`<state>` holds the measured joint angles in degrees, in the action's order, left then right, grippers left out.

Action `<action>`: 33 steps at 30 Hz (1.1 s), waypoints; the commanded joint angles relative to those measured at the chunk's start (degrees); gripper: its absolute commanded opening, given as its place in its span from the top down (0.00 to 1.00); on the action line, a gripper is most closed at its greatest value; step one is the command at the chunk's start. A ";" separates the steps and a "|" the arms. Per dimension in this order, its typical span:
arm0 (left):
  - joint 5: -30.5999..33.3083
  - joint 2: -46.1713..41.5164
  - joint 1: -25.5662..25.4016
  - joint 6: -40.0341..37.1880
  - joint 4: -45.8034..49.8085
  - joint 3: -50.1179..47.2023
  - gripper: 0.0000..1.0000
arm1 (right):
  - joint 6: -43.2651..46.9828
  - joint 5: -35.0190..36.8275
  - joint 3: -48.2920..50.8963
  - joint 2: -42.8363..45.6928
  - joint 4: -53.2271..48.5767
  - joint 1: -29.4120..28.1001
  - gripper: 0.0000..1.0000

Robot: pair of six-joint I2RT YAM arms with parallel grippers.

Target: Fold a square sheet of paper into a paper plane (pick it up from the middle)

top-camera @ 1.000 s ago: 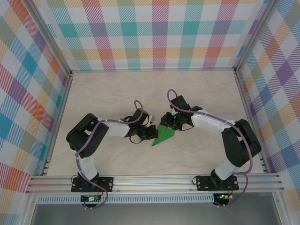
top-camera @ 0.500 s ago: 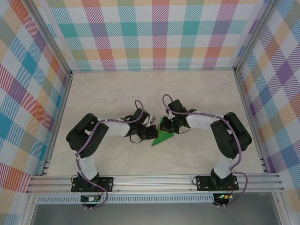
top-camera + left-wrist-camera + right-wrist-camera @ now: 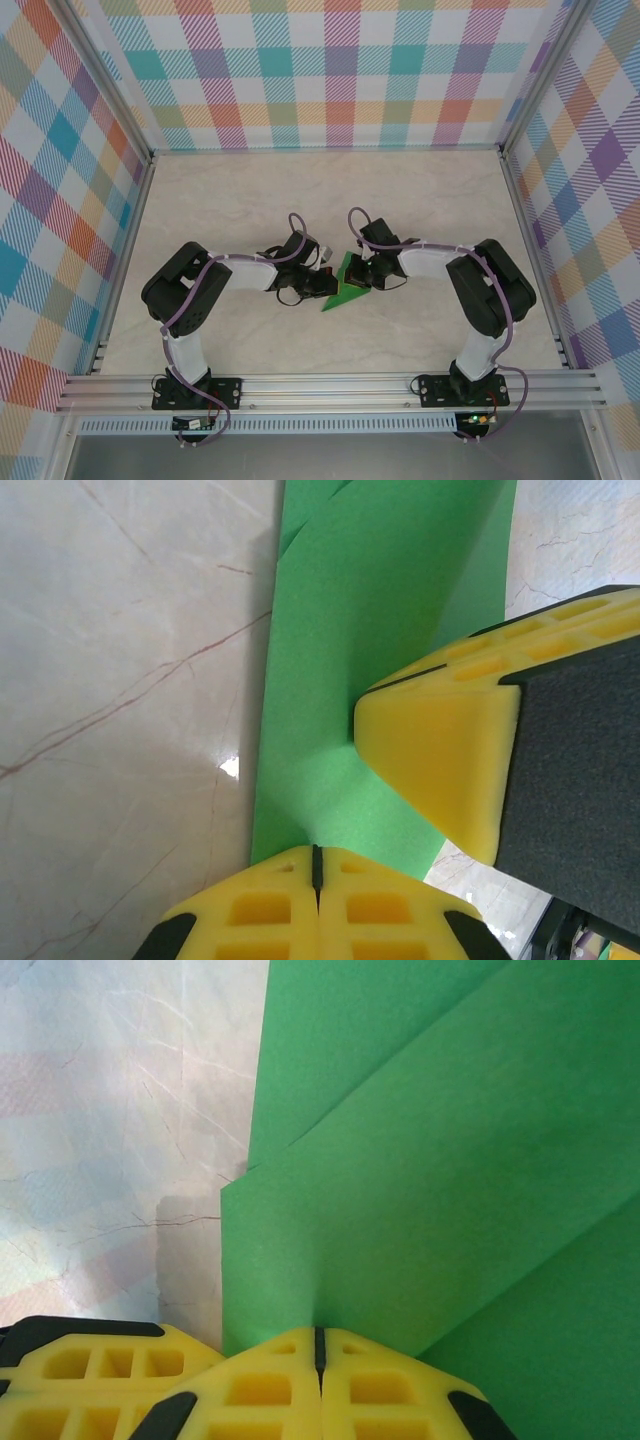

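The green paper [image 3: 342, 294] is folded into a pointed dart shape with creased layers, lying low over the marble table between both arms. From the left, my left gripper [image 3: 325, 283] is shut on the paper's edge. My right gripper [image 3: 358, 273] is shut on it from the right. In the left wrist view the paper [image 3: 350, 630] runs up from my shut left gripper [image 3: 316, 865], and a right fingertip [image 3: 440, 770] presses in beside it. In the right wrist view overlapping green layers [image 3: 420, 1140] rise from my shut right gripper [image 3: 318, 1348]. No yellow reverse shows.
The marble tabletop [image 3: 250, 200] is enclosed by checked walls [image 3: 330, 70] at the back and both sides. An aluminium rail [image 3: 330, 390] crosses the near edge by the arm bases. A left finger [image 3: 90, 1365] sits close beside the right gripper.
The right arm has come down, its gripper dropping lower toward the table. The paper's tip has shifted slightly left. The left arm has barely moved.
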<state>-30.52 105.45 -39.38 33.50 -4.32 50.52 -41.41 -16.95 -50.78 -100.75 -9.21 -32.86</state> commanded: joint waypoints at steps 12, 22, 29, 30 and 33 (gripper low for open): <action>0.61 2.00 -1.23 -1.86 8.17 -0.33 1.00 | -2.19 2.19 3.37 9.65 -0.38 1.75 0.83; -1.11 1.42 -1.34 -1.77 7.01 0.44 1.00 | -4.03 8.57 -1.80 7.06 -10.27 1.71 0.55; -1.18 1.17 -1.49 -1.51 6.71 0.54 1.00 | -1.52 8.77 -7.69 1.28 -13.17 1.65 0.50; -1.19 1.12 -1.55 -1.46 6.69 0.57 1.00 | -1.33 9.09 -8.36 0.47 -13.71 1.66 0.50; -1.19 0.90 -1.58 -1.14 6.47 0.63 1.00 | -0.83 9.84 -9.45 -1.15 -14.78 1.59 0.51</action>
<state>-30.98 105.45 -39.64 33.12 -2.87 51.27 -43.83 -8.19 -58.76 -100.49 -20.60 -31.44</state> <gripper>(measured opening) 0.040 0.497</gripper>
